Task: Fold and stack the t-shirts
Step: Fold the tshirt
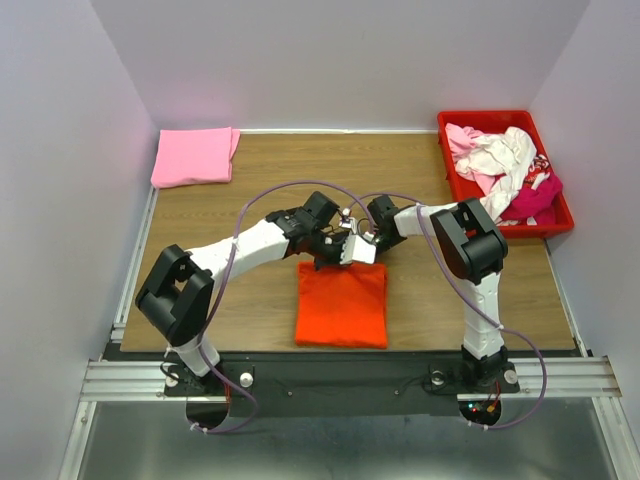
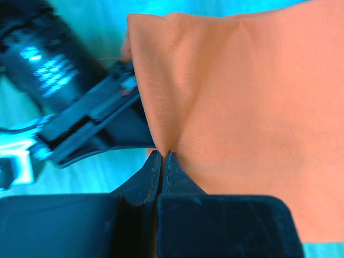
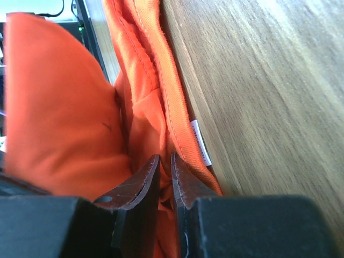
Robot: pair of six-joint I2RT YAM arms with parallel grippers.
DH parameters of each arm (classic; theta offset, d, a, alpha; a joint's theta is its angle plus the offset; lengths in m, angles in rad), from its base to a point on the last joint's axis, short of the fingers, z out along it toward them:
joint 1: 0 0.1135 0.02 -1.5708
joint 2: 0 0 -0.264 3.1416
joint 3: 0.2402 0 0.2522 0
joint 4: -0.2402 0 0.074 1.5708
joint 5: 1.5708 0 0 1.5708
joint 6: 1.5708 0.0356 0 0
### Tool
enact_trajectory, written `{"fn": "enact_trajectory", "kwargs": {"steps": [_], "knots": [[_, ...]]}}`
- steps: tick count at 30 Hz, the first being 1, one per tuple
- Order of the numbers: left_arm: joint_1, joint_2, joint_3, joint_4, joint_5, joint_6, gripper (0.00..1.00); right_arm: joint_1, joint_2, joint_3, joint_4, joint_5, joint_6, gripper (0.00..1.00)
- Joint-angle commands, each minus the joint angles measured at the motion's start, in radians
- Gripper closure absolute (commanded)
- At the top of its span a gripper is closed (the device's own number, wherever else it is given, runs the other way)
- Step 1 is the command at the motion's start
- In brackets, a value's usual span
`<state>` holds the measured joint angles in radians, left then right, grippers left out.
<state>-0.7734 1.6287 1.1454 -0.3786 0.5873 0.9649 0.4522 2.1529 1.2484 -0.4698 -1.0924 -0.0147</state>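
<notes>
The orange t-shirt (image 1: pixel 341 308) lies folded at the near middle of the wooden table (image 1: pixel 420 180). At its far edge the left gripper (image 2: pixel 163 157) pinches a fold of the cloth, and the right gripper (image 3: pixel 165 161) nips the hem (a white label shows beside it). A folded pink t-shirt (image 1: pixel 193 157) sits in the far left corner. A red crate (image 1: pixel 487 119) holds more shirts.

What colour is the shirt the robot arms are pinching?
Bright orange. The t-shirt shows best in the top external view.
</notes>
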Motion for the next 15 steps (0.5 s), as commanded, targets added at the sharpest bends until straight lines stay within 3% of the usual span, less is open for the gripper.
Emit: {"fn": "enact_trajectory", "kwargs": {"steps": [1,15], "knots": [[0.029,0.013,0.074,0.023,-0.017,0.049,1.0,0.008,0.01,-0.021,0.016,0.055,-0.042,0.79],[0.029,0.051,0.088,0.01,0.034,0.089,1.0,-0.023,-0.033,0.097,0.011,0.12,-0.037,0.75]]}}
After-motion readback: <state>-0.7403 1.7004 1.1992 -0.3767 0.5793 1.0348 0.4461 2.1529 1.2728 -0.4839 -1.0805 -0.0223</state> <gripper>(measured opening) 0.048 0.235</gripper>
